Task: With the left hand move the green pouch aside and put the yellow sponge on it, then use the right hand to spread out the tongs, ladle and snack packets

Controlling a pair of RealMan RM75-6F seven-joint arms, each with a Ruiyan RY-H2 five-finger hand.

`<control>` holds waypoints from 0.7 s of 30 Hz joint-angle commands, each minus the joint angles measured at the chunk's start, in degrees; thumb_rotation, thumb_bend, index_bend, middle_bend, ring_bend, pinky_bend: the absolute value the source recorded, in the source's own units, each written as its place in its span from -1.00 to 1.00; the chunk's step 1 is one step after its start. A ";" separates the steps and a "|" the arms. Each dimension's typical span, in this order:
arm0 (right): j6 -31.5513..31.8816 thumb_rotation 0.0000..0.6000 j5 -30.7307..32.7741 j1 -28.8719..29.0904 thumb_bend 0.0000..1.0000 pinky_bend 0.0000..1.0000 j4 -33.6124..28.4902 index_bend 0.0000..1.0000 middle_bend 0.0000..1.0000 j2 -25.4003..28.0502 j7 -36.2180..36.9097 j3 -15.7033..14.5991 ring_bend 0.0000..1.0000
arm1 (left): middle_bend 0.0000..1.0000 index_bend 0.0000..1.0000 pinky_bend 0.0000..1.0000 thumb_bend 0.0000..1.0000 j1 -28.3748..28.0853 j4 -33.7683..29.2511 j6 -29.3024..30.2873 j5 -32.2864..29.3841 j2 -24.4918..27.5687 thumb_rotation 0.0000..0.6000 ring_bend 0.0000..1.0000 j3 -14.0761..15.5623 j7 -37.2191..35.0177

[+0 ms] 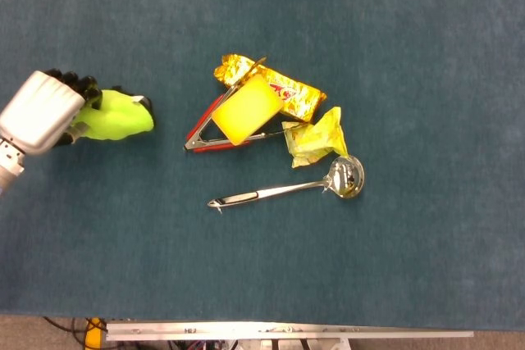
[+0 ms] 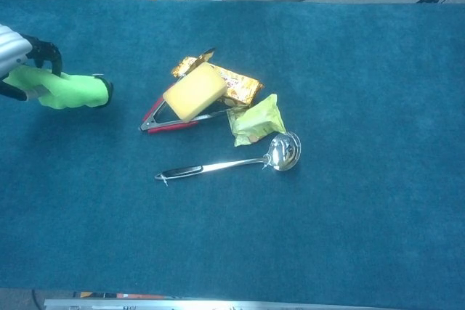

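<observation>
Head view shows the left hand (image 1: 41,112) near the left edge of the table (image 1: 410,55), its fingers curled around one end of the green pouch (image 1: 119,116), which sticks out toward the middle. The pouch does not rest on the cloth yet but hangs above it. It is well apart from the pile, so moving it aside looks nearly done; lowering it and letting go are what remain of that step. Everything else is still ahead. The sponge (image 1: 244,109) lies tilted on top of the tongs (image 1: 203,135), near the table's centre, touching the gold packet (image 1: 287,92) behind it. The tongs have red handles and lie partly open under the sponge. A second, yellow-green packet (image 1: 316,138) sits crumpled just beside the sponge, toward the right edge, with the ladle (image 1: 287,190) below it, bowl next to the packet and handle pointing left. These five things are bunched together and not yet spread out. The right hand appears in neither view. The pouch is bright lime, soft and rounded, sagging a little past the fingers, with a small dark tip at its free end. The sponge is a plain yellow block, its edges clean and square.
</observation>
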 commanded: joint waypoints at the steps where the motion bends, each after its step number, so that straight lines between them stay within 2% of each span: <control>1: 0.02 1.00 0.00 -0.02 -0.76 -0.18 -0.05 -0.95 -0.46 -0.09 -0.16 -0.05 -0.56 | -0.30 -0.20 0.10 -0.26 0.32 -0.68 -3.88 -2.05 0.56 1.00 -0.18 0.12 1.33; 5: -0.01 1.00 -0.06 0.02 -0.76 -0.18 -0.09 -0.95 -0.46 -0.12 -0.37 -0.07 -0.56 | -0.65 -0.72 -0.17 -0.26 0.28 -6.27 -8.60 -5.54 2.88 1.00 -0.57 -0.61 4.02; 7: -0.08 1.00 -0.06 0.12 -0.76 -0.18 -0.23 -0.95 -0.46 -0.09 -0.49 0.00 -0.56 | -0.76 -0.86 -0.31 -0.26 0.19 -9.21 -9.89 -6.96 4.01 1.00 -0.69 -1.22 4.96; 13: -0.53 1.00 -0.29 0.41 -0.76 -0.18 -0.23 -0.95 -0.46 -0.18 -0.85 -0.12 -0.56 | -0.81 -0.93 -0.40 -0.27 0.27 -16.46 -9.92 -9.17 6.30 1.00 -0.73 -3.49 7.03; 21: -1.47 1.00 -0.61 1.18 -0.76 -0.18 -0.13 -0.95 -0.46 -0.35 -1.41 -0.09 -0.56 | -0.80 -0.90 -0.41 -0.29 0.22 -25.20 -9.06 -10.52 7.68 1.00 -0.72 -6.26 4.84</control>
